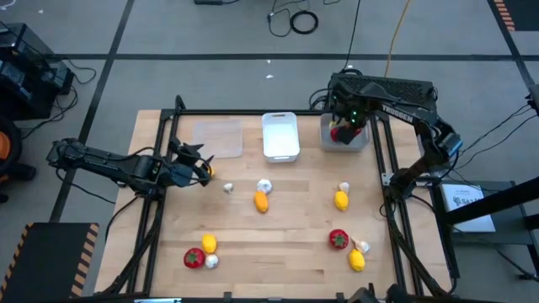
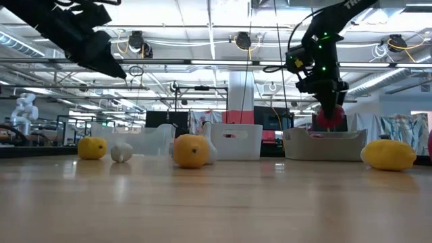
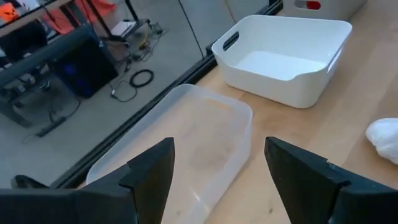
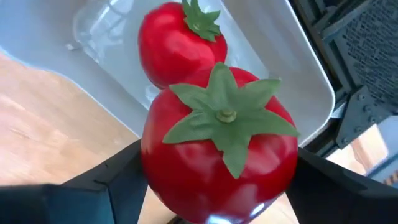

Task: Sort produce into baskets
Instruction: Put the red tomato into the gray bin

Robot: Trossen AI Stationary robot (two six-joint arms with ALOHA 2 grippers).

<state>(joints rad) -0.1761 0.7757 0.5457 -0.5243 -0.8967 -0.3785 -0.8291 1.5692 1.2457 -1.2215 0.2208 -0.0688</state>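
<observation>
Right gripper [image 4: 217,205], upper right of the high view, fingers clamped on a glossy round red tomato [image 4: 219,149] with green star top, over the pale grey tray [image 4: 261,68] holding another tomato [image 4: 177,46]. Left gripper [image 3: 217,180] fingers spread, empty, above the clear tray [image 3: 199,143]; white tray [image 3: 280,56] beside it. Lemons, garlic scattered on wooden desk [image 1: 286,244].

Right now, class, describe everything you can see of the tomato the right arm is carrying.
The tomato is a round, glossy red toy with a green star-shaped leaf top and small stem nub, looking like plastic. It sits between the dark fingers of the right gripper, leaf top towards the wrist camera. It hangs over the pale grey-white tray, above a second tomato already lying inside.
</observation>
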